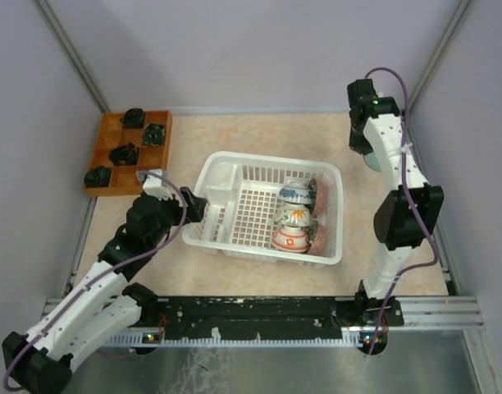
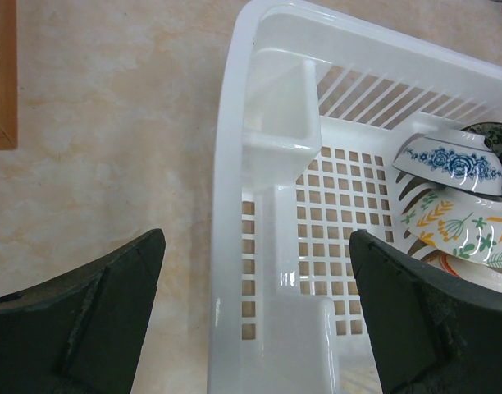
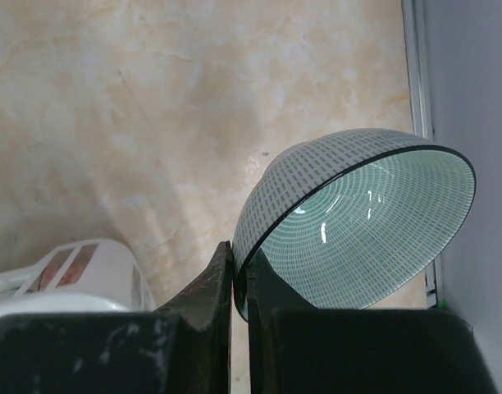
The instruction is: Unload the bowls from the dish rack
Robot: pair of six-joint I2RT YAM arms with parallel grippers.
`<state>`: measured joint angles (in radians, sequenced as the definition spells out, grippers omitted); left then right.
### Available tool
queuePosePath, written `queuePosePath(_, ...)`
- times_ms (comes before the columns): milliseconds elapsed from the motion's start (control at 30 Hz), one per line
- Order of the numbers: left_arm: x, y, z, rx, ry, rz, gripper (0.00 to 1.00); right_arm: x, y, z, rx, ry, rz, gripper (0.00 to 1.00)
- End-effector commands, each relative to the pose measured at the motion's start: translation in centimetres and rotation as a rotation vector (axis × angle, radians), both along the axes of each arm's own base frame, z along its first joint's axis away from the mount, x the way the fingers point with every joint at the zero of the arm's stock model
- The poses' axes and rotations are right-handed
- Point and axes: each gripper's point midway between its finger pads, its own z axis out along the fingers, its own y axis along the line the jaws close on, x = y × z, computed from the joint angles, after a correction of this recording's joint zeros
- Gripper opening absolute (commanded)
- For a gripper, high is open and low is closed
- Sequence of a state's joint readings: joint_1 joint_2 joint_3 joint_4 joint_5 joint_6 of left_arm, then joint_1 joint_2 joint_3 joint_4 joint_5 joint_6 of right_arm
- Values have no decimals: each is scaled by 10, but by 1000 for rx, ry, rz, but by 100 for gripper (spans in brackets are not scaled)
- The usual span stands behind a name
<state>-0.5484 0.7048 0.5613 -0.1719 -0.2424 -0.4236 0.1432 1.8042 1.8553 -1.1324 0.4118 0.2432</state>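
Here the pale green bowl (image 3: 358, 222) hangs above the desk (image 3: 111, 107) right of the dish rack (image 1: 235, 158), rim clamped in the right hand (image 3: 239, 275), likely to land clear of the side wall (image 3: 472, 74), while remaining bowls (image 1: 294, 215) crowd the rack's right end and the left hand (image 2: 255, 246) hovers spread over its left rim.

Count on the surface:

- White plastic rectangular dish rack (image 1: 221, 182): one.
- Round ceramic bowls in the rack: five.
  - One blue-and-white bowl (image 1: 294, 194).
  - One white bowl with orange and green sprigs (image 1: 292, 216).
  - One white bowl with red-orange marks (image 1: 290, 239).
  - Two dark pinkish-grey bowls, far (image 1: 313, 195) and near (image 1: 320, 239).
- Pale green ceramic bowl with a dark rim (image 3: 358, 222), outside the rack: one.
- Brown wooden compartmented tray (image 1: 111, 129): one.
- Dark green-black lumps (image 1: 134, 117): four.
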Motion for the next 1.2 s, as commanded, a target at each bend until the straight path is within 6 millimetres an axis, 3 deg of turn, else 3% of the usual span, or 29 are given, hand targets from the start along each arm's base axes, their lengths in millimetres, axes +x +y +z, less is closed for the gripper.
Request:
queuePosePath(0, 3, -9, 26, -20, -66, -44, 99, 24, -12, 8, -11, 14, 43, 0)
queuePosePath(333, 1, -14, 23, -32, -64, -74, 99, 56, -28, -35, -55, 142, 49, 0)
queuePosePath(800, 6, -12, 22, -11, -62, -53, 99, 49, -45, -102, -80, 273, 23, 0)
queuePosePath(1167, 7, -11, 24, -13, -66, -48, 99, 49, -47, -125, -63, 308, 10, 0)
